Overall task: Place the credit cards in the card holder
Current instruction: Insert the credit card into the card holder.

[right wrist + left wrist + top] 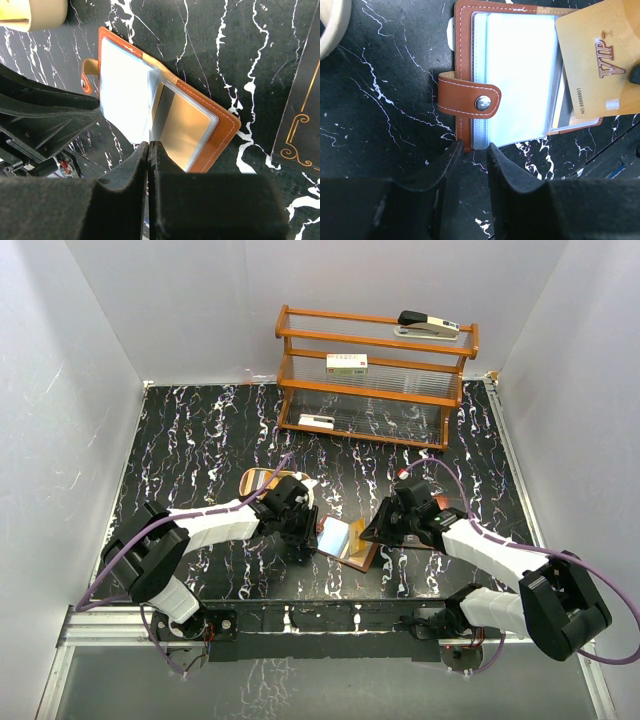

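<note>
1. Top external view: a tan rounded metal tray [262, 478] lies left and behind the work, apart from it, and obstructs nothing.
2. Left gripper [472, 159]: jaws narrowly parted, the card holder's edge between them. Its tips sit at the strap-side edge of the open brown leather card holder [462, 50], which lies flat on the table.
3. Gold plastic "VIP" credit card [600, 65]: tilted over the holder's right half and not yet seated in a clear pocket. Insertion is left to do. Another card is already stored.
4. Right gripper [149, 150]: clenched, apparently pinching that card.
5. Flat dark booklet with gold scrollwork [300, 100]: lies to the right, apart.

The left gripper [472, 150] sits low, jaws slightly parted — right gripper [149, 147] opposite, jaws pressed together.
</note>
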You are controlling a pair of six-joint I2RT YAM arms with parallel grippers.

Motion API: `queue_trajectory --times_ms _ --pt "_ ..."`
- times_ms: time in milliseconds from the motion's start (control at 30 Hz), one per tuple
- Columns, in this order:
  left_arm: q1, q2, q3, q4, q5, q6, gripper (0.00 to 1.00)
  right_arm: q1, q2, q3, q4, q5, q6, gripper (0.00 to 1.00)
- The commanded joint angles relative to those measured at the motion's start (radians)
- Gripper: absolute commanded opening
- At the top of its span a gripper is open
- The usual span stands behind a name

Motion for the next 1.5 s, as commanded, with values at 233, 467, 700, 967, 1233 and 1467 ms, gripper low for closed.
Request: queue_trajectory --times_ms 233,467,700,967,1233,1467 --pt "-0.034 0.005 0.013 -0.031 -0.028 -0.04 0.25 0.003 0.04 -0.048 0.167 -0.059 0.057 0.0" --pt "-0.05 0.014 -0.001 -0.024 -0.029 -0.065 0.25 0.003 0.038 -0.068 0.188 -0.065 0.08 0.0" --pt "-0.061 0.014 -0.008 -0.029 -0.04 -0.074 0.25 0.003 -0.038 -0.068 0.094 0.042 0.067 0.0" --pt "-0.063 0.019 -0.009 -0.035 -0.051 -0.078 0.25 0.003 -0.073 -0.068 0.097 0.017 0.072 0.0" --pt "-0.069 0.017 -0.009 -0.038 -0.057 -0.083 0.25 0.003 -0.03 -0.1 0.171 -0.012 0.09 0.0" --pt "-0.073 0.032 -0.001 -0.039 -0.058 -0.079 0.25 0.002 0.014 -0.133 0.247 -0.062 0.092 0.0"
